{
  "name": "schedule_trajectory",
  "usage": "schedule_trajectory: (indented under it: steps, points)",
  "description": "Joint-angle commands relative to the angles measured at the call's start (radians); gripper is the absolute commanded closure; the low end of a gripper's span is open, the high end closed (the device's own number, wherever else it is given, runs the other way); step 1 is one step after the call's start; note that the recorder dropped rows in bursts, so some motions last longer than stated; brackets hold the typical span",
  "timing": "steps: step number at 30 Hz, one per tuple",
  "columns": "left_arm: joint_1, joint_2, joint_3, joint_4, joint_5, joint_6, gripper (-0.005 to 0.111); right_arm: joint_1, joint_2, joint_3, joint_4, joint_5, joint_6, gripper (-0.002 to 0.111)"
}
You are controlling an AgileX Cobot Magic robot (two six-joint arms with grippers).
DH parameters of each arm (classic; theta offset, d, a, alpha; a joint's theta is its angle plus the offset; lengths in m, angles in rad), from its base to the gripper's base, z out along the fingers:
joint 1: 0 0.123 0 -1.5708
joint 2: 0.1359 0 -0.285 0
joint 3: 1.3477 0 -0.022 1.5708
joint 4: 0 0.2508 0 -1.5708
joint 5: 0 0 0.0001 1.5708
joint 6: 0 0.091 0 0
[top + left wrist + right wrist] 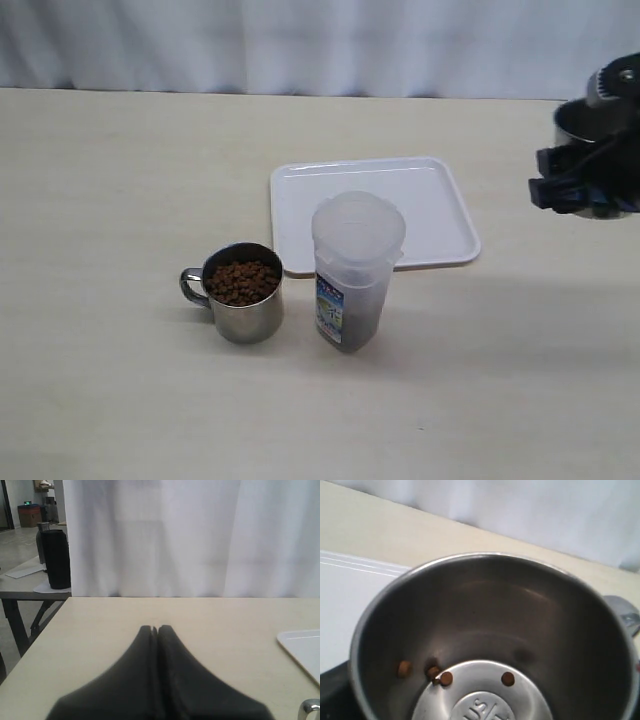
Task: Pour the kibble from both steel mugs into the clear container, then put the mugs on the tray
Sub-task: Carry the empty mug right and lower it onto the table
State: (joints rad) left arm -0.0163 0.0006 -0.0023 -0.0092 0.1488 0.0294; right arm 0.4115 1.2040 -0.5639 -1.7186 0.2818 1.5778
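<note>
My right end effector [585, 188] pinches the nearly empty steel mug [580, 125] and holds it raised off the tabletop [120, 180]. The right wrist view looks into this mug, where four stray pellets [446, 678] lie at the edge of its floor. Below this end effector and toward my left arm's side lies the tray [440, 215], flat on the tabletop with nothing on it. Farther the same way stands the clear container [357, 270], upright and just in front of the tray's near rim, with a dark fill low inside. The full steel mug [243, 295] is just beyond the container, upright, and the kibble [242, 281] reaches close to its rim. My left end effector [158, 629] has its fingers pressed together and grips nothing. Bare tabletop lies ahead of its tips, and a corner of the tray shows toward my right arm's side.
</note>
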Motion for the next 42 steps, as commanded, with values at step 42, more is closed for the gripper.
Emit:
schedule_trajectory:
  steps: [42]
  points:
    - [-0.008, -0.001, 0.002, -0.003, -0.006, -0.002, 0.107, -0.572, 0.888, 0.007, 0.795, -1.342, -1.438, 0.102]
